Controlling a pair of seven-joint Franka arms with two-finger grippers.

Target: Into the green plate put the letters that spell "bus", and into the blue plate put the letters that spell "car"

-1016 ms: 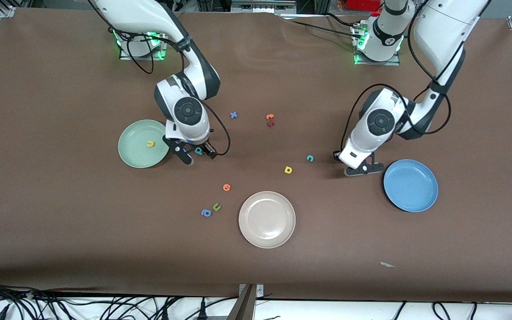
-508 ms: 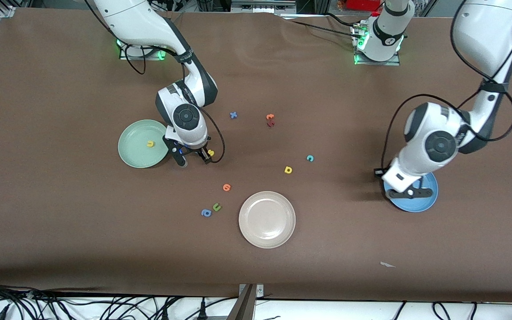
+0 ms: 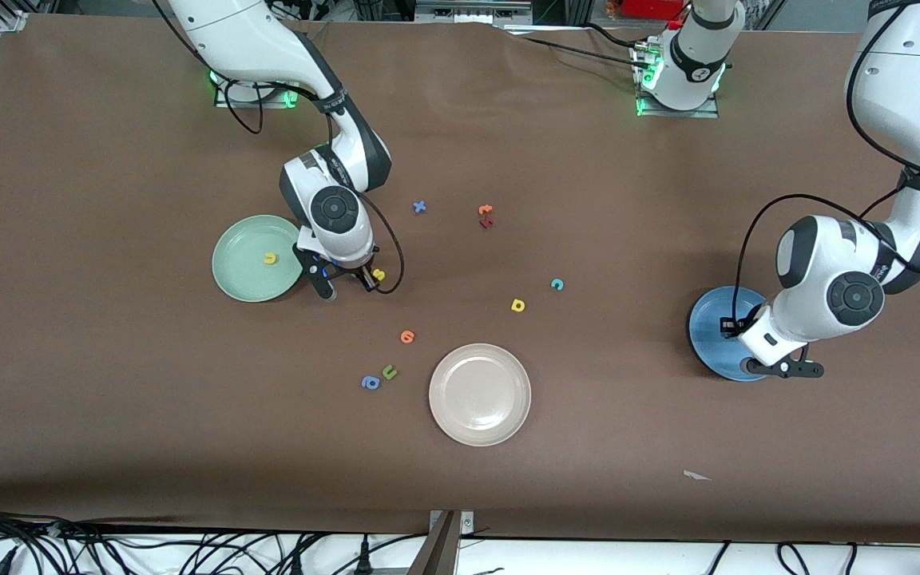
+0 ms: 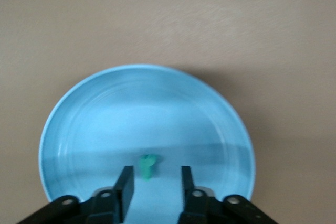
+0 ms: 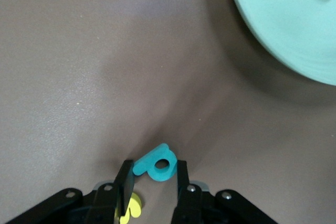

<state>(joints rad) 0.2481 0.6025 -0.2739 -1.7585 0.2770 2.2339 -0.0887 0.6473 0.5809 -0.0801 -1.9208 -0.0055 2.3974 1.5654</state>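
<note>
We had a big brown-covered table (image 3: pixel 109 399) under even lighting, metal framing (image 3: pixel 9 20) at its corners, and a messy tangle of black cables (image 3: pixel 188 551) along the white edge nearest the front camera.

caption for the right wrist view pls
Right gripper closing on the teal b beside the yellow s, near the green plate.

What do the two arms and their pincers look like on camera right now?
Both arms have glossy white shells with dark grey joints, round black caps near the wrists and looping black cables. The left pincer and right pincer are black with short flat fingers. Green lights glow at both bases.
</note>
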